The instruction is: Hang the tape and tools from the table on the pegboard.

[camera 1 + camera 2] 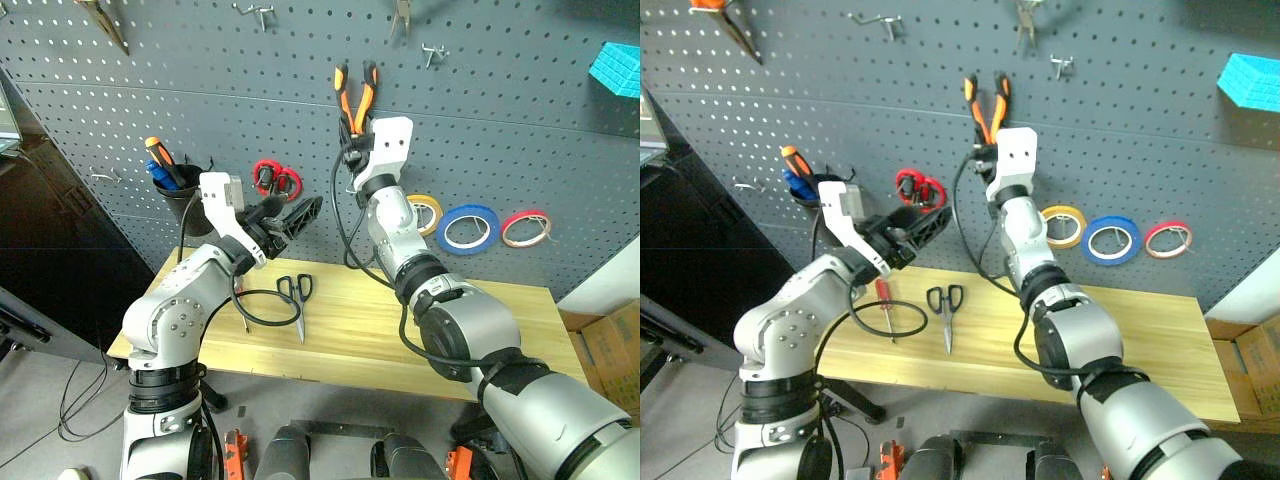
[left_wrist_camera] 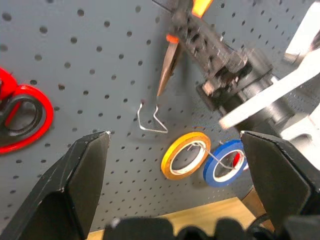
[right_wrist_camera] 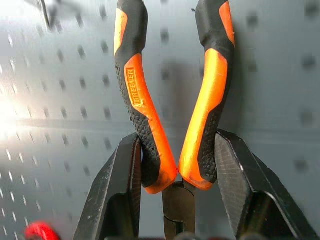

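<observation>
Pliers nose behind right pincer

A pale wood-grain table stands against a dark grey pegboard. Two tools lie on its left half — dark-handled scissors, blades pointing toward the front edge, and just to their left a small red-handled screwdriver — while a black cable loops over the screwdriver.

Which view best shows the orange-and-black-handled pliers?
The right wrist view: the orange-and-black-handled pliers sit large between the right gripper's fingers. Both eye views show them small against the pegboard; the left wrist view catches their nose.
</observation>
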